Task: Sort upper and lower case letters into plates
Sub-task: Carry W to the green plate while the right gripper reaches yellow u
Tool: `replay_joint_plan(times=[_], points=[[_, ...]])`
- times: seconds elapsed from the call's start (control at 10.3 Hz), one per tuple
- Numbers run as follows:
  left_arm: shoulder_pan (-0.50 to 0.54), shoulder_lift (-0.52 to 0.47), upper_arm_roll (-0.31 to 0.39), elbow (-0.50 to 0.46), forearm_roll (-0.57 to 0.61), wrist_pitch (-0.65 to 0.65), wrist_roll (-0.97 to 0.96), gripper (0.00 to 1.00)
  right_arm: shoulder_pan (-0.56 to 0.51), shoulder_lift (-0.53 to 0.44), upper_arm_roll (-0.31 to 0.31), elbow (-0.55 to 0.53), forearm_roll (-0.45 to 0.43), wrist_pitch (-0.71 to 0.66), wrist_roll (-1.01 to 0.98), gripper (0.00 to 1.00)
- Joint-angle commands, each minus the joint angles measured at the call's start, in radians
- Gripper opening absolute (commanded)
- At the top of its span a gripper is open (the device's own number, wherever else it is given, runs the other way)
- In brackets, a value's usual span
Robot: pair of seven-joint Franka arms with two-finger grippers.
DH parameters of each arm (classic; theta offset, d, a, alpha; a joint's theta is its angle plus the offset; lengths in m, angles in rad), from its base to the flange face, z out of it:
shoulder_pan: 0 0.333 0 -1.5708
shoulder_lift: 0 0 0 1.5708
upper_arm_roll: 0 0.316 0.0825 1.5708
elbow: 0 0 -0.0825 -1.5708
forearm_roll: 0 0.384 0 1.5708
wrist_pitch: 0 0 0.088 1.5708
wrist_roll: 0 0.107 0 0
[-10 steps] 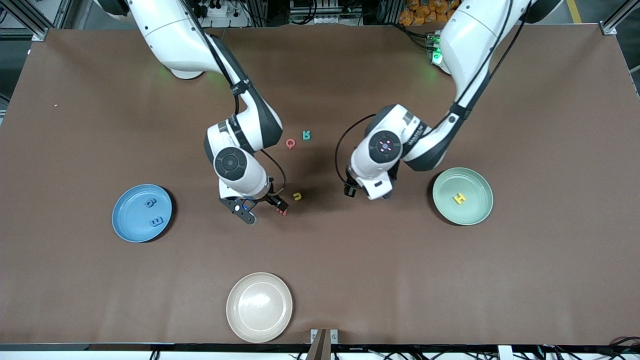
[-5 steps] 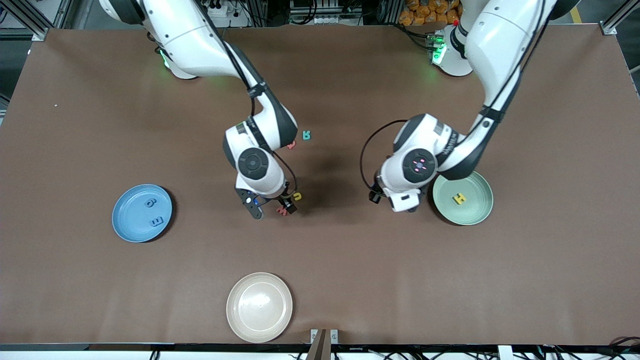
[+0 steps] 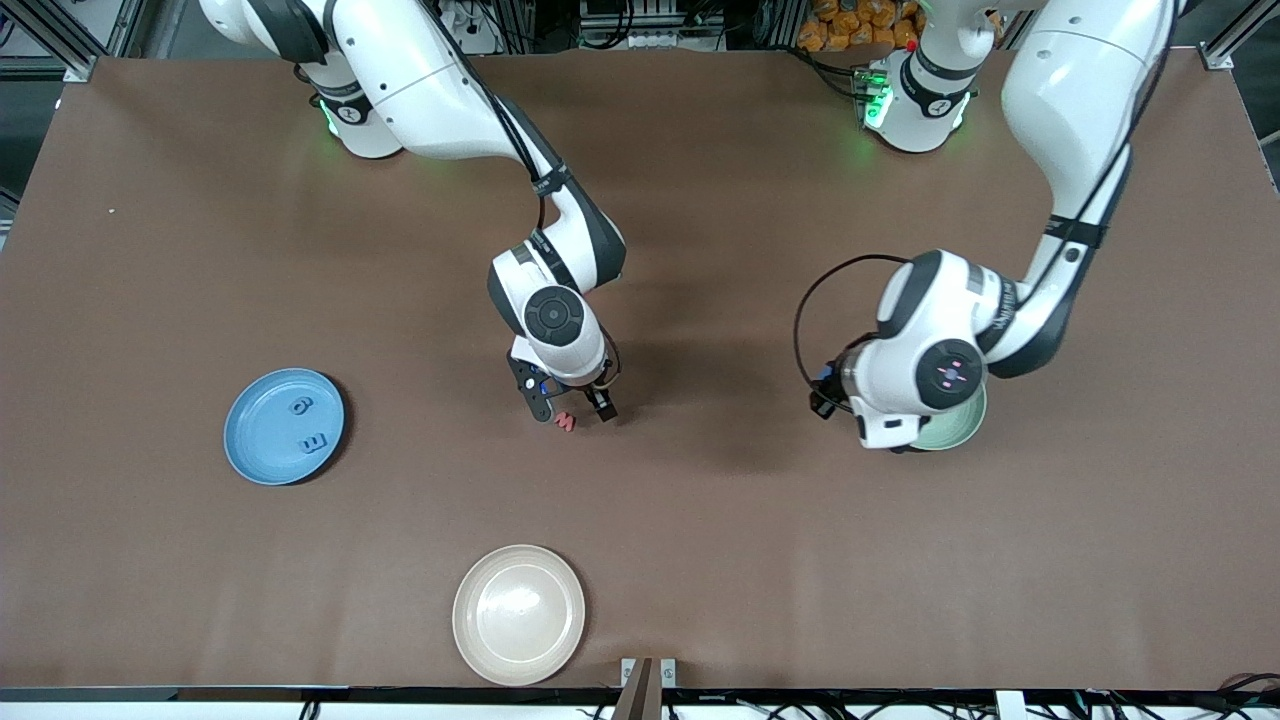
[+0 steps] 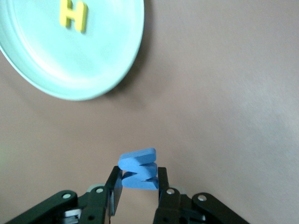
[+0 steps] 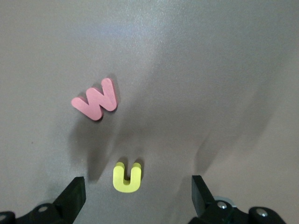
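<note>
- The yellow U (image 5: 127,178) lies flat on the brown table (image 3: 700,560), between the spread fingers of the right gripper (image 3: 570,405), which hangs low over the table's middle with its jaws wide open and empty.
- In the right wrist view the U sits nearer one finger than the other, its open end pointing away from the wrist; my guess is the gripper needs a small sideways shift before dropping onto it.
- The pink W (image 5: 95,99) lies flat just beside the U, at about 11 o'clock from it in that wrist view, apart from it and clear of the fingers; in the front view it shows at roughly 6 o'clock from the gripper.
- The left gripper (image 4: 138,187) is clamped on a blue Z (image 4: 138,169), held roughly flat between its pads, in the air by the rim of the pale green plate (image 4: 117,70).
- That plate lies at about 11 o'clock from the held Z in the left wrist view and holds a yellow H (image 4: 74,14).
- The sky blue plate (image 3: 262,445), toward the right arm's end, holds two blue letters (image 3: 306,424).
- The cream plate (image 3: 480,640), nearest the front camera, holds nothing.
</note>
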Motion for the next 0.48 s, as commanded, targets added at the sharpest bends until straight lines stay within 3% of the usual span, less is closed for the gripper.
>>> replay_joint_plan(times=[0.0,0.39], points=[[0.069,-0.022,-0.011,-0.019,0.024,-0.044,0.122,0.0,0.008,0.017,-0.014,0.028,0.005,-0.002,0.023,1.0],[0.152,-0.017,-0.011,-0.027,0.026,-0.049,0.277,0.0,0.008,0.023,-0.014,0.02,0.004,0.061,0.082,1.0]])
